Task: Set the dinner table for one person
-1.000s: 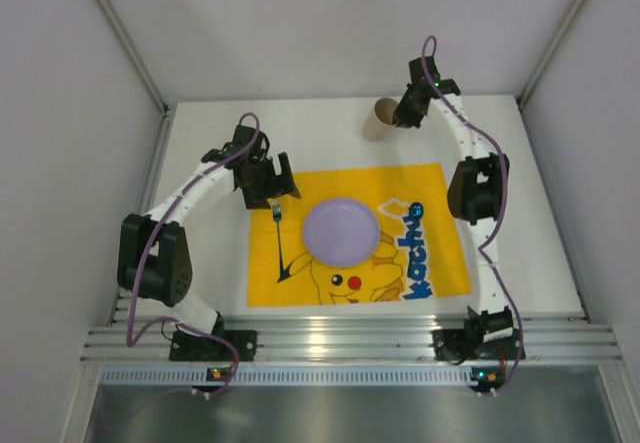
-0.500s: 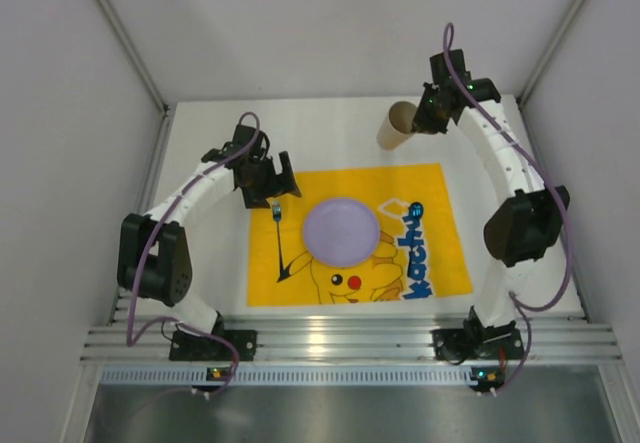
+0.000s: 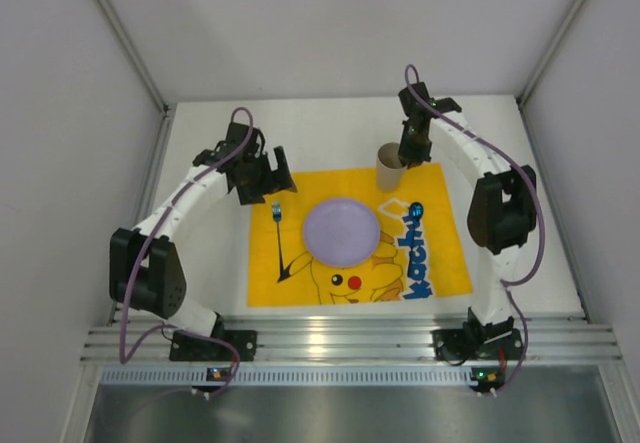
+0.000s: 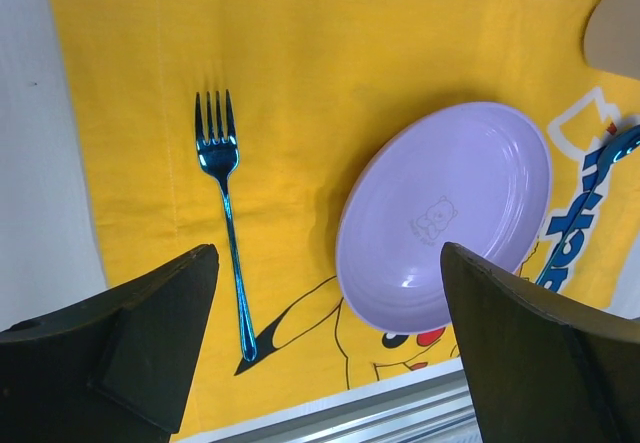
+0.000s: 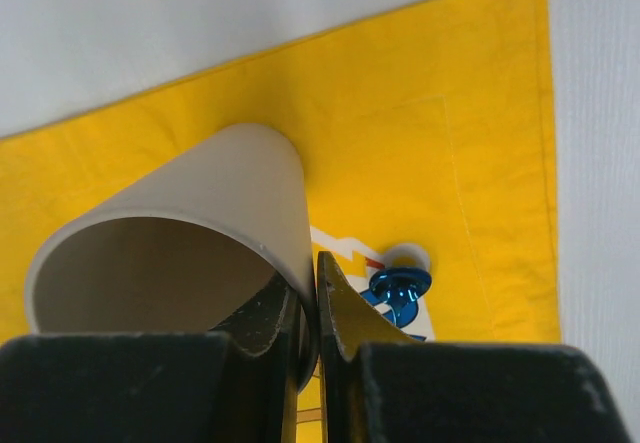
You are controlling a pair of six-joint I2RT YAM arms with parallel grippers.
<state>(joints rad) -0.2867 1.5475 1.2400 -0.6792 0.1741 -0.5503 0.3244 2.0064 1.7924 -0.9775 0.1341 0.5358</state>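
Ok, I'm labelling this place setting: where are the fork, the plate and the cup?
fork (image 4: 230, 233), left wrist view, middle of the handle.
plate (image 4: 445, 218), left wrist view, bare centre.
cup (image 5: 230, 183), right wrist view, outer wall.

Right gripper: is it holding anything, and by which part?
Yes: the right gripper pinches the tan cup by its rim, one finger inside, one outside.
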